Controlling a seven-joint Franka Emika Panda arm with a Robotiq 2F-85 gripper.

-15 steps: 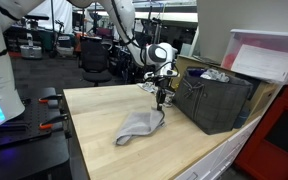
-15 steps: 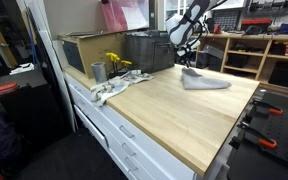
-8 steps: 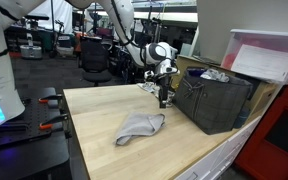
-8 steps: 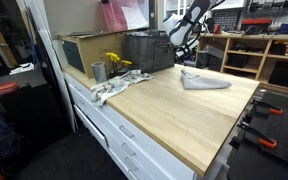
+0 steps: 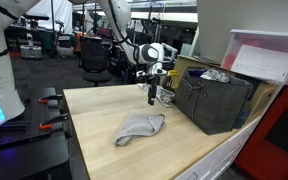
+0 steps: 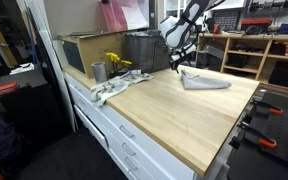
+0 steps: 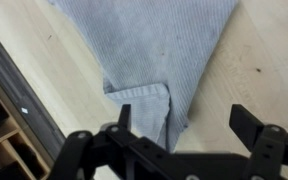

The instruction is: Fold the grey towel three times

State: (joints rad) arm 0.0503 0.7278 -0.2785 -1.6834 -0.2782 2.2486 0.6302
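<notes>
The grey towel [image 5: 141, 127] lies folded in a wedge on the wooden table [image 5: 94, 130], and it also shows in an exterior view [image 6: 204, 81]. My gripper [image 5: 154, 96] hangs above the table a little beyond the towel's far end, apart from it, near the dark crate; an exterior view [image 6: 174, 63] shows it just above the towel's near tip. In the wrist view the towel [image 7: 154, 45] spreads below with a folded corner pointing toward the gripper [image 7: 189, 125]. The jaws stand wide open with nothing between them.
A dark grey crate [image 5: 219, 100] stands at the table's back edge, with a white-lidded bin [image 5: 269, 58] behind it. In an exterior view a cardboard box [image 6: 84, 50], a metal cup [image 6: 98, 72], yellow objects [image 6: 117, 63] and a white rag [image 6: 109, 90] sit along the wall side.
The gripper opened, let go of the towel's corner and moved sideways away from it. The corner dropped flat onto the folded towel.
</notes>
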